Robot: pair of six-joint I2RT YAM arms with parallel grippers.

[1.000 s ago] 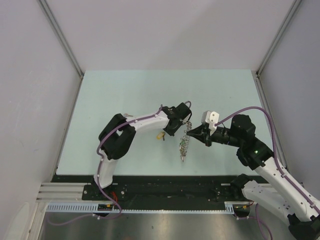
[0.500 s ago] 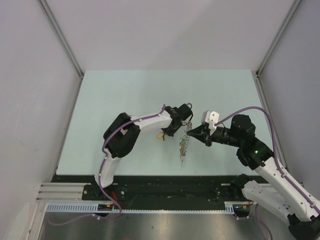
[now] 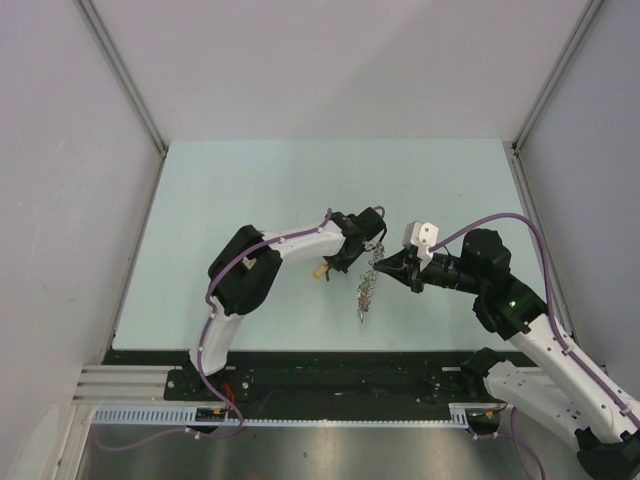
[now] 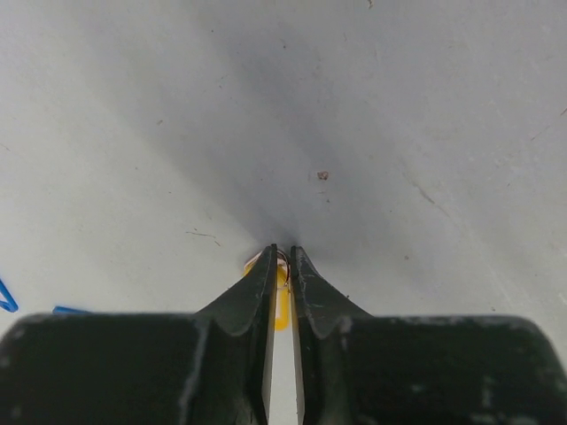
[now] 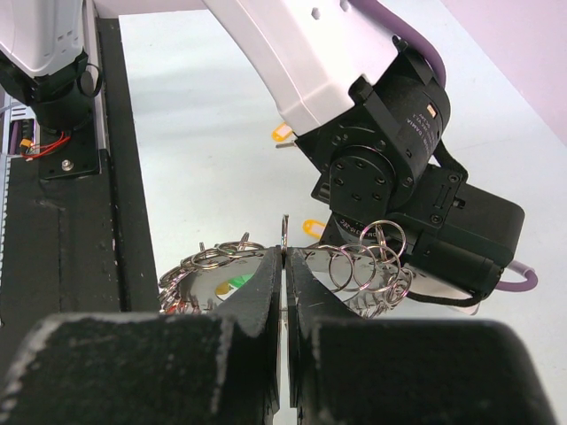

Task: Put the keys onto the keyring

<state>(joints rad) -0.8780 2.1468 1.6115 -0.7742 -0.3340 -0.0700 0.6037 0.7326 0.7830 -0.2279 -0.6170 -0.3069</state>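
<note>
The keyring, a metal ring thick with silver keys and small coloured tags, hangs between the two grippers above the table. My right gripper is shut on the ring's edge; keys and small rings fan out on both sides of its jaws. My left gripper sits below and left of it, and its black body fills the right wrist view. In the left wrist view the left gripper is shut on a yellow-tagged key with a thin wire loop.
Another yellow-tagged key lies on the pale green table left of the keyring, and also shows in the right wrist view. Blue tag edges show at the lower left of the left wrist view. A black rail runs along the near edge.
The left arm's elbow has shifted slightly right and its gripper has edged closer to the keyring. The hanging keyring swung a little. The right arm has held still.
</note>
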